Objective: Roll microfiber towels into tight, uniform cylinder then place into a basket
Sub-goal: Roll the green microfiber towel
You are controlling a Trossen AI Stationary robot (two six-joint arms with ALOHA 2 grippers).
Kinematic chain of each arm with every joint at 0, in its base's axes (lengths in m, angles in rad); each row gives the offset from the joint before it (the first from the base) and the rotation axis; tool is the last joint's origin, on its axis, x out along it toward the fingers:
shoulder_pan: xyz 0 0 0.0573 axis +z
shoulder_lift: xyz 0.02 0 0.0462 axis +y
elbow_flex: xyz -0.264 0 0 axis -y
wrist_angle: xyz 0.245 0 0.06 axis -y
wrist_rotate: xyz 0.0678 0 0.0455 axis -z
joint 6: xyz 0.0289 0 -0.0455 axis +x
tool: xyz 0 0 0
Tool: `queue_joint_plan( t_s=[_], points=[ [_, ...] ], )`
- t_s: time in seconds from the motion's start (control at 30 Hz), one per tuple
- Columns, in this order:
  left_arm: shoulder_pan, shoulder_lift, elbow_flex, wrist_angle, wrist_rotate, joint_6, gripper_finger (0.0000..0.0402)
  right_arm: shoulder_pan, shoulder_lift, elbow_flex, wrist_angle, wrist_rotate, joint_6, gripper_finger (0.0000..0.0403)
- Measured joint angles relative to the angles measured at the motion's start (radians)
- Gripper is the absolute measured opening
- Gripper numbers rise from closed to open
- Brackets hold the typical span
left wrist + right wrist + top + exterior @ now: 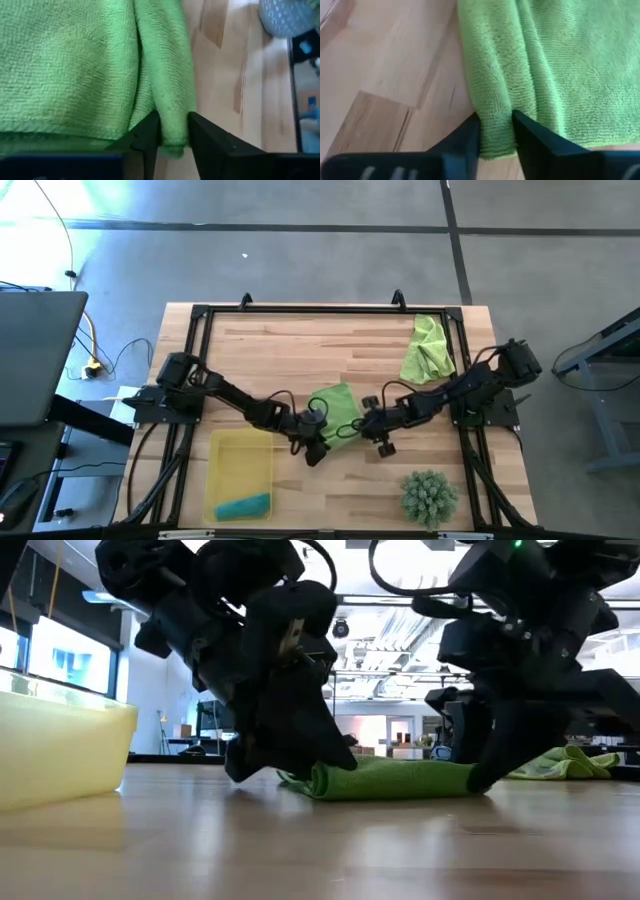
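Observation:
A lime green towel [336,406] lies flat on the table's middle, its near edge turned over into a thick fold [395,780]. My left gripper [316,442] is shut on the fold's left end and my right gripper [368,427] on its right end. A second lime green towel [428,350] lies crumpled at the far right. The yellow basket [238,460] stands at the near left, with a rolled teal towel [243,506] in its near end. My left gripper pinches the folded edge near its left end [172,117] between its two fingers [148,134], several layers thick. The fingers come slanting down from the left and lie across the fold. The fold rests on the table, with the towel spread beyond it. My right gripper pinches the same folded edge near its right end [496,107] between its two fingers [526,131], several layers thick. The fingers come slanting down from the right, across the fold. The fold lies on the table [470,778].
A spiky green ball-shaped plant [430,495] stands at the near right. A black frame [330,308] runs round the table's edges. A laptop [40,355] and cables lie off the table to the left. Bare wood shows between the basket and the plant.

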Motion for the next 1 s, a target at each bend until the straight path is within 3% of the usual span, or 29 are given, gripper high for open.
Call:
queue_joint_plan(
  t_s=[0.27, 0.37, 0.57, 0.63, 0.8, 1.0],
  points=[
    [-0.003, -0.055, -0.002, -0.067, -0.027, 0.311, 0.0117, -0.047, 0.0, -0.002, -0.01, -0.109, 0.05, 0.0013],
    [-0.004, -0.076, 0.001, -0.091, -0.067, 0.403, 0.0117, -0.07, 0.0, -0.003, -0.014, -0.191, 0.093, 0.0007],
    [-0.026, -0.147, -0.001, -0.206, -0.204, 0.519, 0.0117, -0.145, 0.003, -0.007, -0.017, -0.487, 0.126, 0.0009],
    [-0.041, -0.149, 0.002, -0.188, -0.243, 0.569, 0.0117, -0.17, 0.005, -0.007, -0.012, -0.533, 0.163, 0.0008],
    [-0.093, -0.166, 0.004, -0.082, -0.272, 0.663, 0.0117, -0.214, 0.005, -0.008, -0.011, -0.552, 0.215, 0.0008],
    [-0.115, -0.164, 0.003, -0.01, -0.342, 0.61, 0.0125, -0.238, 0.004, -0.008, -0.001, -0.541, 0.214, 0.0008]
  ],
)
